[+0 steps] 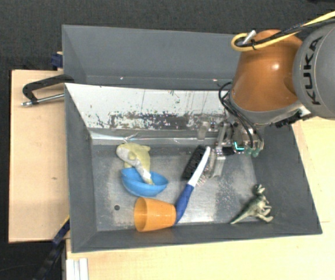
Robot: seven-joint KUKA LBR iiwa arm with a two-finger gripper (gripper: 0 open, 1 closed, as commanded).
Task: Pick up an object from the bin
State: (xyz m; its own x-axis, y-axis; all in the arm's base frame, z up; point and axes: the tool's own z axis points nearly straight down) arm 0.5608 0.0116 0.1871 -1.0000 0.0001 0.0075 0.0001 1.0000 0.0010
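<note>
Five loose things lie in the bin (156, 57), and the gripper (217, 156) hangs low by the back wall, just beside the upper end of a long brush (192, 182) with a black bristle head, white neck and blue handle. Whether the gripper is spread or closed I cannot tell.

The brush lies slantwise from the back wall toward the front edge. If it is taken by that far end it would likely hang and swing, and a shallow hold on bristles or neck could slip. Its blue end lies against the narrow base of an orange cup (154, 214), so a dragged lift could roll the cup. The nearby back wall is also a risk for a scrape.

The cup lies on its side near the front edge, mouth toward the left wall, with nothing visible in it. A blue bowl (141, 184) behind it carries the lower end of a cream-yellow toy (133, 154). A green dinosaur (254, 207) stands well apart, near the front right corner.
</note>
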